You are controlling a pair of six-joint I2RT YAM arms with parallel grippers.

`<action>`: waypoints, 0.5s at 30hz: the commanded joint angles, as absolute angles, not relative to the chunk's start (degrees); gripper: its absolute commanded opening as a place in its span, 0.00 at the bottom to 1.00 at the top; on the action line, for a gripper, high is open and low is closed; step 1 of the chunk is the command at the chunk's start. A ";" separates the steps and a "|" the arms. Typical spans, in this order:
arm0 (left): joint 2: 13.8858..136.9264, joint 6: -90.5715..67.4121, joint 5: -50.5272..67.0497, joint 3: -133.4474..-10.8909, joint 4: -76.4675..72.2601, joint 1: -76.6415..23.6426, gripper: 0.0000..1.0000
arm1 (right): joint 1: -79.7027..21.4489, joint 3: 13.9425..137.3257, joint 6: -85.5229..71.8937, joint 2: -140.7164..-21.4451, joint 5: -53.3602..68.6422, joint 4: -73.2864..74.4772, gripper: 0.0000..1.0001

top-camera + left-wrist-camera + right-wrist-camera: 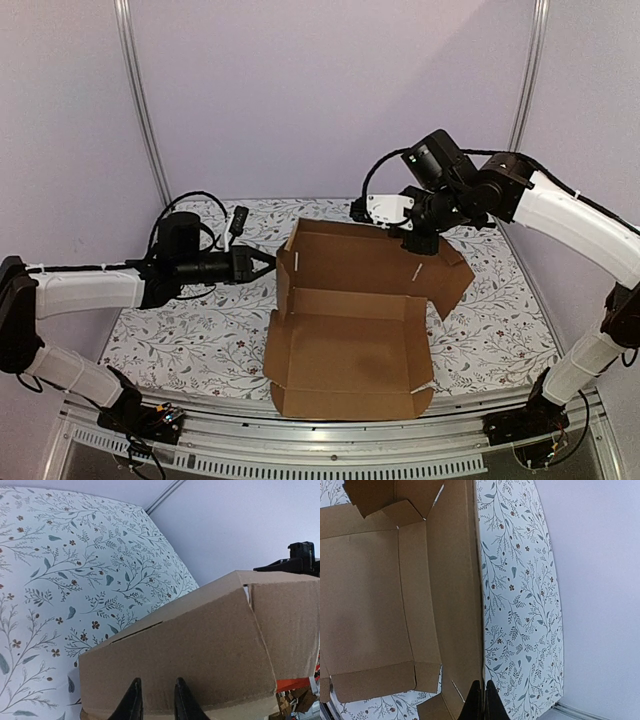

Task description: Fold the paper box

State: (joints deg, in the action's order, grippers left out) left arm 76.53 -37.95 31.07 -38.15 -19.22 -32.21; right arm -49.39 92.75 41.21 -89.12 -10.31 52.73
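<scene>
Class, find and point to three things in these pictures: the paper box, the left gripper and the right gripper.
paper box [345,350]: top external view, on its inside floor.
left gripper [158,682]: left wrist view, midway between its fingertips.
right gripper [482,684]: right wrist view, midway between its fingertips.

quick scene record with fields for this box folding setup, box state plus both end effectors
object: paper box, plain brown, on floral table cover
cover: lid raised at far side, not closed
left: left end effector open, at the box's left side, contact unclear
right: right end effector shut, at the lid's edge, grip unclear
stage: partly folded
</scene>
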 commanded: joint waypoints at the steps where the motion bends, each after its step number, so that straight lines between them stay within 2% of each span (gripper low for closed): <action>1: 74.72 -37.44 30.44 -37.70 -17.80 -33.43 0.21 | -49.61 94.28 38.29 -89.21 -10.99 52.11 0.00; 15: 73.22 -36.44 29.47 -33.24 -18.23 -34.67 0.21 | -52.51 83.21 38.79 -86.96 -11.90 46.62 0.00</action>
